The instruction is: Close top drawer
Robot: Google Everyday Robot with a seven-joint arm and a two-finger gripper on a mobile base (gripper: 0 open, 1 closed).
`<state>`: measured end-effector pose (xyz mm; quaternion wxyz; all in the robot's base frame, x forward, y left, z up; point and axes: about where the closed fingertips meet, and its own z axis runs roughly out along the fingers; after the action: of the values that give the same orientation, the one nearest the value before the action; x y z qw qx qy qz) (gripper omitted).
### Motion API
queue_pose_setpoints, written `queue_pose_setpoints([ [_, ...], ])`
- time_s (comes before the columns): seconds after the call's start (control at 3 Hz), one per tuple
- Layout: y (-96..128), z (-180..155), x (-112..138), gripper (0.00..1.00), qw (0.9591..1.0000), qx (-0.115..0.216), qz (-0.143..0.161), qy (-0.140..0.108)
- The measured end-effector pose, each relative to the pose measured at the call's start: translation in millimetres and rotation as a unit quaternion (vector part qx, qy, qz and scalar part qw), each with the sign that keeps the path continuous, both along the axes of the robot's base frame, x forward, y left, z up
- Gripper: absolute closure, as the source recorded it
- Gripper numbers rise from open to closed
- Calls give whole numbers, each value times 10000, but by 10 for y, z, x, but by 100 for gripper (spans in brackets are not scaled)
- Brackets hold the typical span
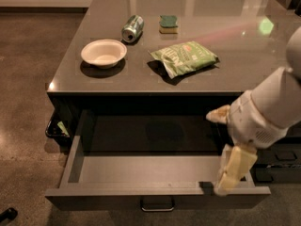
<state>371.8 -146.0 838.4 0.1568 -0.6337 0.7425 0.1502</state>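
1. While the top drawer [146,169] stands pulled far out from beneath the table [235,81], its dark front lies nearest the camera, with a small metal loop handle [157,204] at its middle.
2. At the drawer's right front corner hangs the gripper [225,186], its tip at or just behind the front panel. Contact cannot be confirmed, but the jaws are apart.
3. Behind the front, the drawer's lighter grey floor is smooth, and nothing shows lying on it.
4. Judged from this, the drawer is rigid, lightly loaded, and should run back freely on its slides. No grasp is needed. A flat push on the front near the handle should drive it straight, whereas a push at the corner may skew it, and the smooth face could let the tip slide.
5. On the table beyond rest a white bowl [103,53] and a green chip bag [184,58].
6. Farthest back lie a soda can [132,28] on its side and a sponge [168,24].
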Motion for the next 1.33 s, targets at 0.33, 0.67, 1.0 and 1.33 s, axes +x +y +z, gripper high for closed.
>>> queue_pose_setpoints([
  [0.33, 141, -334, -338, 0, 9994, 181, 65, 302],
  [0.67, 281, -577, -687, 0, 9970, 424, 214, 609],
  [1.0, 381, -777, -895, 0, 9928, 598, 385, 964],
  [1.33, 381, -778, -896, 0, 9928, 598, 385, 965],
])
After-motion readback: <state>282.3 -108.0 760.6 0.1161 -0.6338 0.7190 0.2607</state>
